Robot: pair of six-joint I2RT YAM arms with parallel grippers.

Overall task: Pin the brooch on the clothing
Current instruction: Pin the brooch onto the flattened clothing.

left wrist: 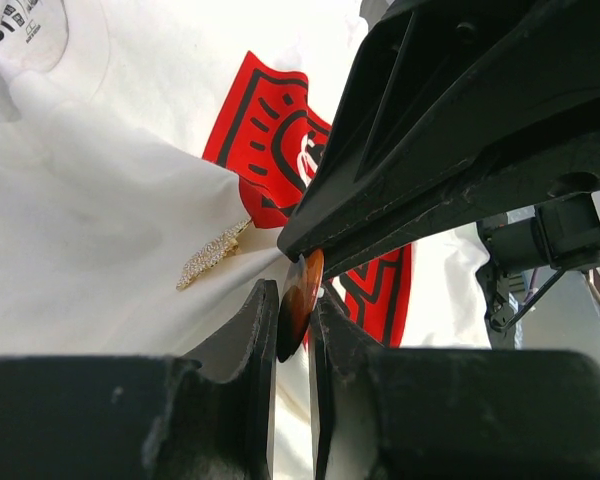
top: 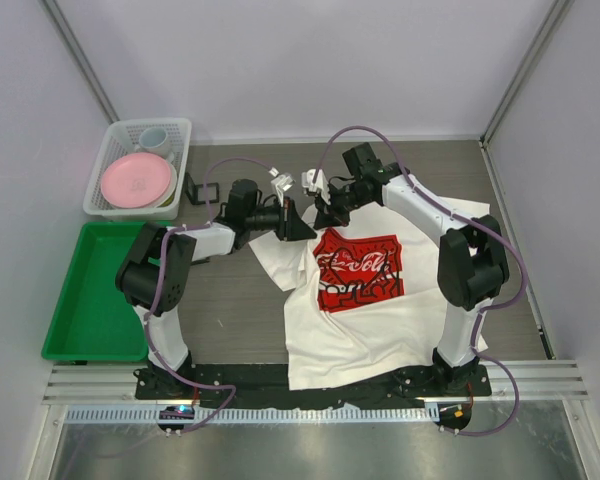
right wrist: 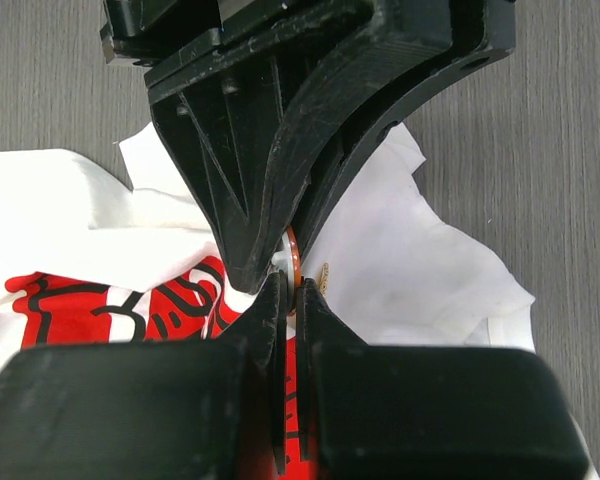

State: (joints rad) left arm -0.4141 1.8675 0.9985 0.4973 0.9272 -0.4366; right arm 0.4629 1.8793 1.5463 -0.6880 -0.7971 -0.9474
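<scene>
The white T-shirt [top: 380, 330] lies flat on the table with its red print [top: 358, 268] facing up. My left gripper [top: 300, 226] and right gripper [top: 323, 214] meet tip to tip over the shirt's upper left chest, just above the print. In the left wrist view my left gripper [left wrist: 293, 298] is shut on the brooch's amber disc [left wrist: 306, 272]. A gold glittery leaf [left wrist: 212, 255] lies against the lifted white fabric beside it. In the right wrist view my right gripper [right wrist: 290, 287] is shut on the same disc [right wrist: 294, 256], and the gold leaf [right wrist: 323, 272] peeks out beside it.
A white basket [top: 106, 165] with a pink plate [top: 136, 179] and a cup [top: 155, 138] stands at the back left. A green tray [top: 90, 300] lies on the left. A small black object [top: 202, 190] sits beside the basket.
</scene>
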